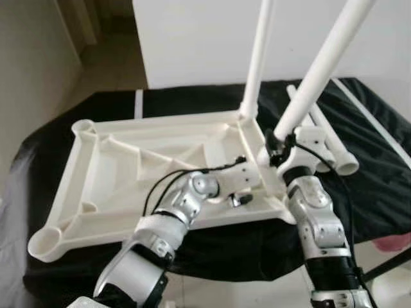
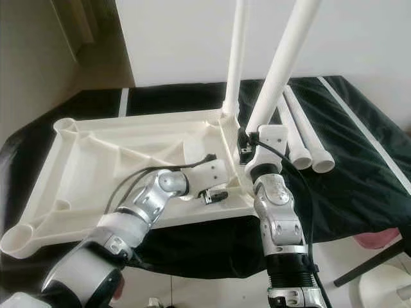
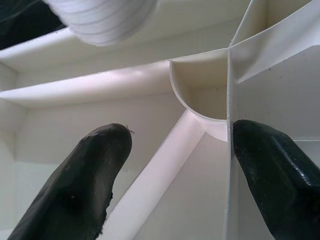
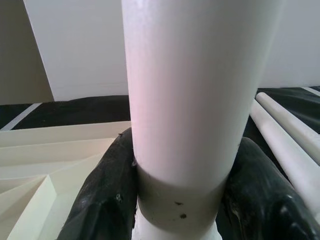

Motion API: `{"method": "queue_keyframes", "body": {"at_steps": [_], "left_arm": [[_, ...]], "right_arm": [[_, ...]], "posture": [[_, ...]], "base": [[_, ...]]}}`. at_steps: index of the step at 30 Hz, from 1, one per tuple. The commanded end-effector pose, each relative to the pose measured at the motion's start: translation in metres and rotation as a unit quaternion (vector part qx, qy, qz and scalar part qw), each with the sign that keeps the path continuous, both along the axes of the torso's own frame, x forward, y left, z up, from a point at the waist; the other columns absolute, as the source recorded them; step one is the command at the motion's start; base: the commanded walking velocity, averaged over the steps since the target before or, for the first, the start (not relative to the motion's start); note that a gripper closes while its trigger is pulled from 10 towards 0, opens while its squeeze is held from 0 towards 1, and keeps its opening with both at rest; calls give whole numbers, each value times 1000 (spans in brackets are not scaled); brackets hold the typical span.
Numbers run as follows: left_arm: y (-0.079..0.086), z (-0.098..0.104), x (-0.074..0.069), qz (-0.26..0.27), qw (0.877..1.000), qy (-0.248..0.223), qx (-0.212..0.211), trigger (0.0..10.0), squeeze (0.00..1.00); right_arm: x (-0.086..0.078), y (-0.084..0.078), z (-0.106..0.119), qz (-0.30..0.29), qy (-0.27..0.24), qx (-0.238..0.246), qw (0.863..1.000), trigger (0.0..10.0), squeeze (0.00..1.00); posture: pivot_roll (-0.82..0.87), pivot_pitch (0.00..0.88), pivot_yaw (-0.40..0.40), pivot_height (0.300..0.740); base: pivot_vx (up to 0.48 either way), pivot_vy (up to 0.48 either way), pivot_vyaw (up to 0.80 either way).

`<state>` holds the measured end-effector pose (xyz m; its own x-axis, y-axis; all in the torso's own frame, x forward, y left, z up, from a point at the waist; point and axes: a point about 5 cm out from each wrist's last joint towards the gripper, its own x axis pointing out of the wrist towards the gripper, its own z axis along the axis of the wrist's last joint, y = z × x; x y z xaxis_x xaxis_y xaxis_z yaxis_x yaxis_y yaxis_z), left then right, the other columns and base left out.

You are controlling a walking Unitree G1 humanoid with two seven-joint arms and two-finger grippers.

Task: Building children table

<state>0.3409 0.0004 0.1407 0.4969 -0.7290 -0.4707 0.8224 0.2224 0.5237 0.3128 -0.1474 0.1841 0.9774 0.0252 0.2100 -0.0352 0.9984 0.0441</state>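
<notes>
Right wrist view puts the trouble plainly: the right gripper (image 4: 182, 200) is clamped on the held table leg (image 4: 192, 90), its two black fingers (image 4: 107, 195) pressing either side of the tube just above its lower end. From the head camera, that leg (image 1: 318, 70) leans away to the robot's right instead of standing upright, its foot at the right edge of the upturned white tabletop (image 1: 109, 173). The tabletop lies underside up on a black cloth (image 1: 379, 173) over a low surface. One fitted leg (image 1: 258, 58) already stands upright in the far right corner socket, and two spare legs (image 2: 302, 138) lie on the cloth just beside the tabletop's right edge.

The left gripper (image 3: 170, 175) has its fingers apart, holding nothing, straddling a rib over the underside next to a round socket wall (image 3: 200, 95); whether it touches the plastic I cannot tell.

The main risk, as I judge it, is the tilt: pushed down at this angle, the leg would likely jam on the socket rim or skid off it. A hard push could also slide or tip the light tabletop on the cloth, since the left gripper is not clearly bracing it. A sideways swing of the long tube could knock the fitted leg nearby.
</notes>
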Motion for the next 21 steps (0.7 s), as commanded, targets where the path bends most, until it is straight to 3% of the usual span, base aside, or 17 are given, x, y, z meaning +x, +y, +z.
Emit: {"method": "queue_keyframes", "body": {"at_steps": [1, 8, 12, 14, 15, 17, 21], "left_arm": [[24, 27, 27, 286, 921, -249, -92, 10000, 0], [26, 31, 31, 288, 918, -259, -89, 10000, 0], [23, 31, 26, 256, 932, -228, -122, 10000, 0], [19, 28, 19, 213, 946, -182, -163, 10000, 0], [19, 28, 19, 213, 946, -182, -163, 10000, 0], [13, 24, 5, 144, 959, -111, -216, 10000, 0], [5, 24, -9, 90, 956, -20, -280, 10000, 0]], "right_arm": [[0, 0, 6, 0, -10, -1, 1000, 10000, 0], [-2, 0, 5, -1, -8, -2, 1000, 10000, 0], [-3, 0, 4, -1, -8, -2, 1000, 10000, 0], [-5, -2, 3, -1, -9, -2, 1000, 10000, 0], [-5, -2, 3, -1, -9, -2, 1000, 10000, 0], [-9, -5, 5, -6, -24, -3, 1000, 10000, 0], [-17, -10, 4, -11, -33, -1, 999, 10000, 0]], "posture": [[-39, 0, 10, 740], [-43, 0, 15, 740], [-45, 1, 17, 740], [-43, 1, 19, 740], [-43, 1, 19, 740], [-38, 1, 17, 740], [-33, 0, 16, 740]], "base": [[0, 0, 0], [0, 0, 0], [0, 0, 0], [0, 0, 0], [0, 0, 0], [0, 0, 0], [0, 0, 0]]}}
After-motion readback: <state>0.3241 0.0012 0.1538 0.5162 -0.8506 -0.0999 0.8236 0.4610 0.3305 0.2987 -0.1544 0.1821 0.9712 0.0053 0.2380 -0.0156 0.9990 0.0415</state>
